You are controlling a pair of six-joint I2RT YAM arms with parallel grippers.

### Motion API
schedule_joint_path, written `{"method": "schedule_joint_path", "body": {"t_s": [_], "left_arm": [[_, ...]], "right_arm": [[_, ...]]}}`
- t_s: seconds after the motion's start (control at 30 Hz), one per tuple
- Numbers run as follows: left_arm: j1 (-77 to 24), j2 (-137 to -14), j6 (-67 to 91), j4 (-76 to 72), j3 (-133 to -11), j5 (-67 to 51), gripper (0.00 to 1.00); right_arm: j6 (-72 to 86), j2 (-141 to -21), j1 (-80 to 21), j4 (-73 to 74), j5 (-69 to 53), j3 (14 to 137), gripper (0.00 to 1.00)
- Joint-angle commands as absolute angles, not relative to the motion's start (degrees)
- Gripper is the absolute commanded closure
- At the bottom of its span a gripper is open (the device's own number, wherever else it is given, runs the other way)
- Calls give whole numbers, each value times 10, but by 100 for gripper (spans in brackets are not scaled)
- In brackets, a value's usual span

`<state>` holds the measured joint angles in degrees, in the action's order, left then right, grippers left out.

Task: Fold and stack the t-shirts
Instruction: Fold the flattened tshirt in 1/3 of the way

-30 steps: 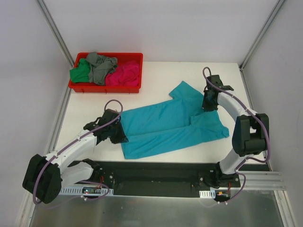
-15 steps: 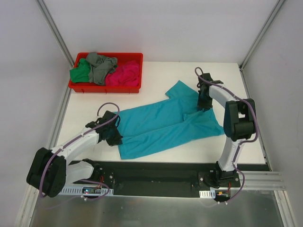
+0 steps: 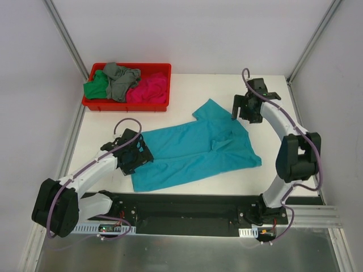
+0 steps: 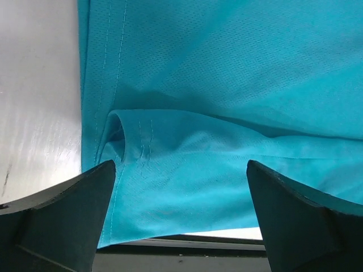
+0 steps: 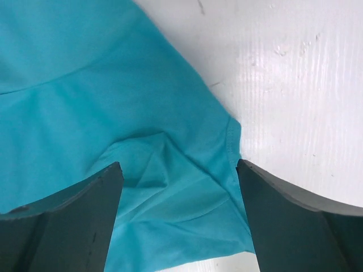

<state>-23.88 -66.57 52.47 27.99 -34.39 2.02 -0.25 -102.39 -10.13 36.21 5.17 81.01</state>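
Observation:
A teal t-shirt (image 3: 190,150) lies spread on the white table, folded lengthwise, its hem at the left. My left gripper (image 3: 139,154) hovers over that left end with jaws wide open; the wrist view shows the teal t-shirt (image 4: 227,113) lying loose between the fingers. My right gripper (image 3: 243,109) stands open over the upper right corner, where a creased fold of the teal t-shirt (image 5: 113,113) rests free on the table. A green t-shirt (image 3: 95,88), a grey t-shirt (image 3: 120,79) and a magenta-pink t-shirt (image 3: 148,89) lie bunched in the red bin (image 3: 125,105).
The red bin stands at the back left of the table (image 3: 278,170). White walls with metal frame rails enclose the table at left, right and back. A black base rail (image 3: 187,207) runs along the near edge between the arm bases.
Both grippers were shut on the teal shirt and dragged it to the left; both have now opened and let go. The right gripper rose off the shirt's upper corner.

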Motion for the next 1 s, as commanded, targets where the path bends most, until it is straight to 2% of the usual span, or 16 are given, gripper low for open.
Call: {"method": "schedule_joint_path", "body": {"t_s": [0.0, 0.1, 0.17, 0.37, 0.67, 0.97], "left_arm": [[-234, -611, 512, 327, -377, 59, 1], [-234, -578, 505, 336, -384, 57, 1], [-234, -563, 499, 343, -388, 61, 1], [-234, -540, 484, 371, -389, 91, 1], [-233, -521, 468, 370, -363, 83, 1], [-233, -519, 466, 371, -362, 85, 1]], "right_arm": [[-32, -935, -84, 345, -85, 788, 15], [-44, -921, -94, 334, -194, 759, 4], [-46, -919, -126, 325, -215, 739, 4], [-35, -959, -232, 341, -79, 741, 1], [-1, -1057, -298, 392, 28, 788, 34], [24, -1119, -316, 414, 55, 842, 81]]}}
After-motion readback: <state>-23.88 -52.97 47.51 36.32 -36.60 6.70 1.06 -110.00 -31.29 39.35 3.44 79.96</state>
